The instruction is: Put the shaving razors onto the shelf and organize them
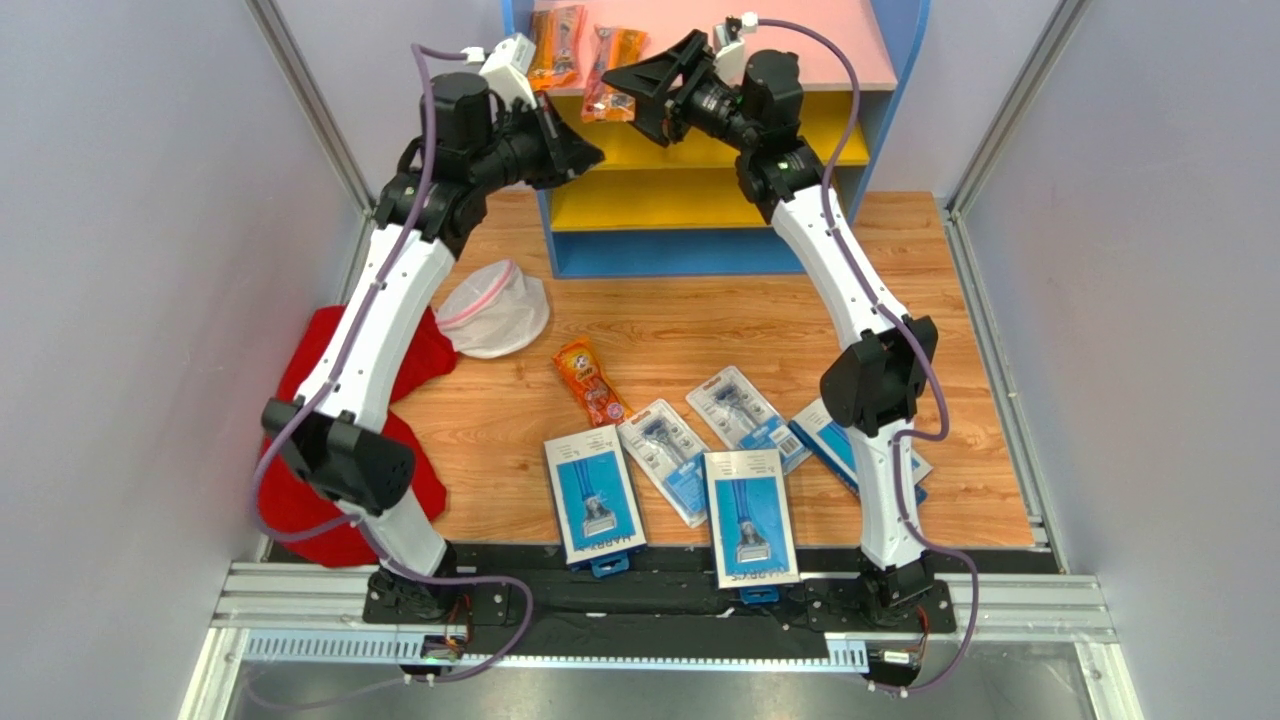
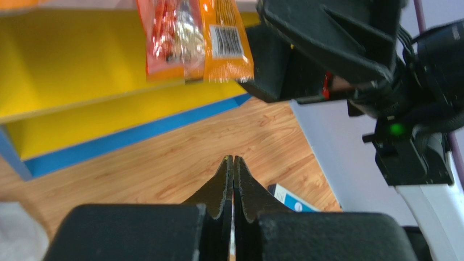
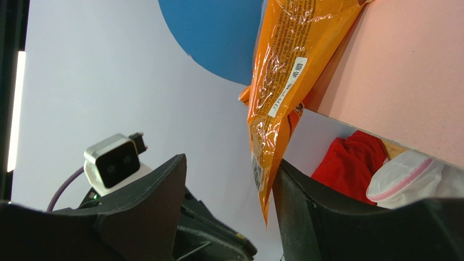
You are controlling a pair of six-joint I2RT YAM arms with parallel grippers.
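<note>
My right gripper (image 3: 229, 174) gapes around the overhanging end of the orange snack packet (image 3: 275, 81), nothing pinched yet, left gripper (image 2: 233, 168) shut empty; I'd close squarely before drawing it off the pink top board (image 3: 403, 70)

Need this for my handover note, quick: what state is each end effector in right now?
Left end effector: closed, holding nothing.
Right end effector: open; an orange snack packet hangs between its jaws, not clamped.

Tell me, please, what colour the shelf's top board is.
Pink; the shelf's top board shows best in the top external view.
</note>
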